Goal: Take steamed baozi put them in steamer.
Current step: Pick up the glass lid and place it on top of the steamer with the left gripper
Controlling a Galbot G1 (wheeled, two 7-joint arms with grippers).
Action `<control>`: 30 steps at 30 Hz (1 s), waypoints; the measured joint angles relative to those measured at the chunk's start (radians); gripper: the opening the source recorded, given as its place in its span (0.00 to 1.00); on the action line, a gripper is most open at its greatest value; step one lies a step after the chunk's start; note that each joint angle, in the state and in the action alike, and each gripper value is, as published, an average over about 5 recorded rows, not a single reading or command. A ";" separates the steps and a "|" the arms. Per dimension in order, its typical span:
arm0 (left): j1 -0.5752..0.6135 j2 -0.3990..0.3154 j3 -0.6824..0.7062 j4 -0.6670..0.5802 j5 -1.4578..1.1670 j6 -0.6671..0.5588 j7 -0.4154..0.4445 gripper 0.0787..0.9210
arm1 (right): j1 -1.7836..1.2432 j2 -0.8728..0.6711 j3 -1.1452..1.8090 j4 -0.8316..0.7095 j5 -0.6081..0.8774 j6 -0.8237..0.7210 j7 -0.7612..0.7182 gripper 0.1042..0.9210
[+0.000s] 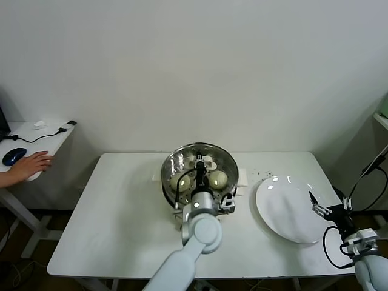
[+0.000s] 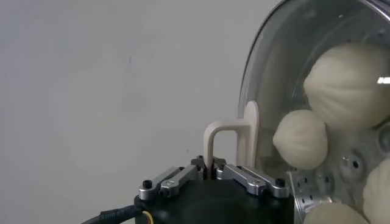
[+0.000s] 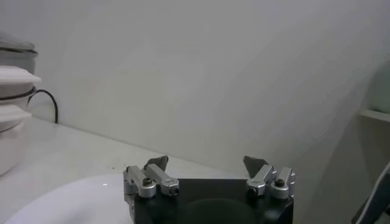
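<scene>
The steamer [image 1: 171,162] stands at the back middle of the white table [image 1: 109,224], with several cream-white baozi [image 1: 217,177] inside. In the left wrist view the baozi [image 2: 350,85] show through the round glass lid [image 2: 268,73]. My left gripper [image 1: 199,179] is over the steamer, shut on the lid's white handle [image 2: 234,143], with the fingertips closed on the handle's thin bar [image 2: 211,165]. My right gripper [image 1: 321,208] is open and empty at the right edge of the white plate [image 1: 285,209].
The flat white plate lies right of the steamer and shows no baozi; it also shows in the right wrist view [image 3: 73,201]. A side table at far left holds a person's hand [image 1: 30,165] and a mouse [image 1: 13,156]. The steamer's white base [image 3: 12,122] shows far off.
</scene>
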 measured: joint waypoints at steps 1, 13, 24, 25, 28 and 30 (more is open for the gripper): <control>-0.001 0.000 0.000 0.003 -0.001 0.000 -0.001 0.08 | 0.000 0.000 0.000 -0.001 0.000 0.000 0.000 0.88; -0.007 -0.006 -0.001 0.033 -0.016 0.000 -0.008 0.08 | 0.002 0.003 0.002 -0.003 -0.004 0.003 -0.004 0.88; -0.001 -0.009 -0.006 0.032 -0.018 0.000 -0.005 0.11 | 0.003 0.005 0.006 -0.006 -0.007 0.004 -0.008 0.88; 0.002 -0.008 -0.006 0.028 -0.017 0.000 -0.001 0.13 | 0.004 0.005 0.006 -0.006 -0.007 0.004 -0.008 0.88; 0.010 -0.002 -0.005 0.013 -0.011 -0.001 0.013 0.22 | 0.008 0.005 0.005 -0.008 -0.008 0.004 -0.008 0.88; 0.016 0.005 -0.004 -0.001 -0.008 -0.001 0.021 0.29 | 0.011 0.005 0.005 -0.010 -0.008 0.004 -0.008 0.88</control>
